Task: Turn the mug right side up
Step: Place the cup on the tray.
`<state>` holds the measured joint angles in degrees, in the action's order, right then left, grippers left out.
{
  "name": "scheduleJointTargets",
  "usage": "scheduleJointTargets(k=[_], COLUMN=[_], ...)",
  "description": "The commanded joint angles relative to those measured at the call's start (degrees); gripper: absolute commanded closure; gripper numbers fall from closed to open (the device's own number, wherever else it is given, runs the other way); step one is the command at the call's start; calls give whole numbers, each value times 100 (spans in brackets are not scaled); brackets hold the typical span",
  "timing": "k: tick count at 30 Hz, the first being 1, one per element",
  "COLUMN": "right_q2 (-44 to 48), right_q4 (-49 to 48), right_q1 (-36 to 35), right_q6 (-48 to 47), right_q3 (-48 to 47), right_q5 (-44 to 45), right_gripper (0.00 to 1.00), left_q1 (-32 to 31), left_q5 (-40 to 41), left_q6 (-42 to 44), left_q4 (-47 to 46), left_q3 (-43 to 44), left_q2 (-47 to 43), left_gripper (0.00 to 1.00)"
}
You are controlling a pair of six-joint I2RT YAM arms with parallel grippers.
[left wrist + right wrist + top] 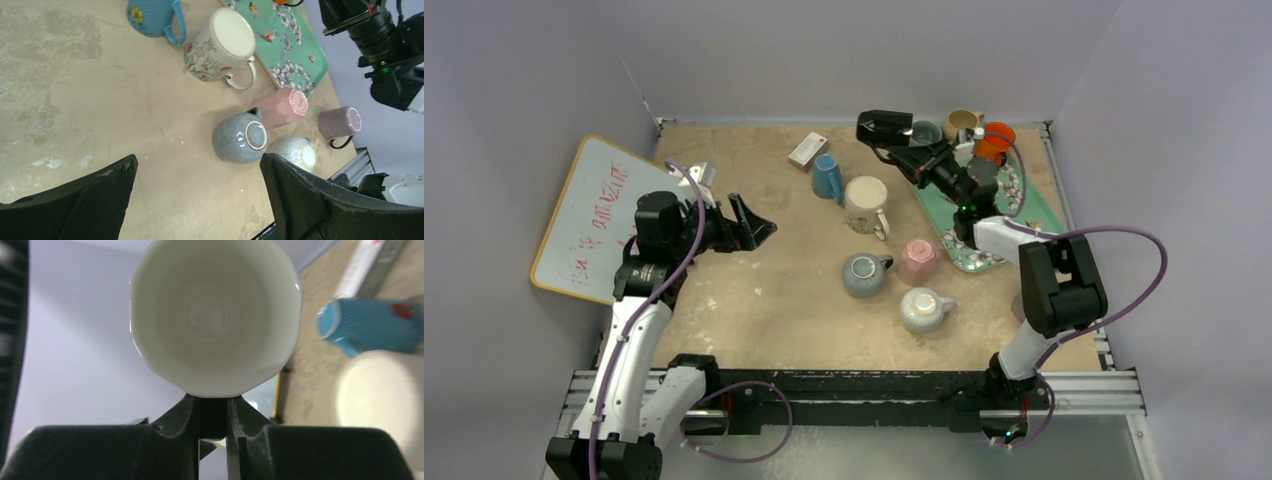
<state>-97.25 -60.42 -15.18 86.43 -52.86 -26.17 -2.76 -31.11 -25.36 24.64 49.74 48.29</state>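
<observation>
Right wrist view: the mug fills the frame with its white inside and wavy rim facing the camera, so it lies on its side, off the desk.
Right jaws: closed on the mug at its 6 o'clock edge, on what looks like the handle; the exact hold is hidden.
Background: a blue mug sits on the desk at 3 o'clock, blurred.
Top external view: the mug is held over the far edge of the desk, at about 12 to 1 o'clock, just beside the far-left corner of the green tray.
Left jaws: at 9 o'clock of the desk, well apart from the mug.
Left wrist view: the left jaws are spread wide and empty above bare desk; beyond them a grey mug, a pink mug and a flowered mug stand base up.
Step in hand: probably mid-turn, with the mug raised and tipped halfway.
Next move: roll the right wrist until the mouth faces up, lower the base flat onto a free spot, then release. A thin hold on the handle could let the mug swing.
</observation>
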Motion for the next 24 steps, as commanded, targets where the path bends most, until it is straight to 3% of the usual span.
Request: scheduleJointTargets(k=[1, 7, 10, 14, 20, 24], right_q2=[539, 1273, 1657, 1734, 1475, 1243], right_q4=[262, 2449, 4383, 5728, 6034, 5247], right_q1=[462, 940, 963, 963, 962, 963], right_q6=[-864, -2576, -4114, -5309, -6264, -6683], right_q3=[68, -193, -744, -1278, -1561, -1408], right_q5=[-115, 353, 1278, 2398, 3391, 3708], right_gripper=[100, 100, 100, 100, 100, 100], left_q1=[-14, -14, -14, -14, -16, -14], left_q5=[192, 220, 181, 118, 117, 177], left_q6=[558, 568, 563, 533, 532, 499], left_q4=[346, 362, 328, 306, 320, 327], left_q3=[131, 98, 98, 89, 98, 63], left_q2=[-156, -288, -320, -308, -352, -416], left_gripper=[7, 7, 7, 7, 7, 6])
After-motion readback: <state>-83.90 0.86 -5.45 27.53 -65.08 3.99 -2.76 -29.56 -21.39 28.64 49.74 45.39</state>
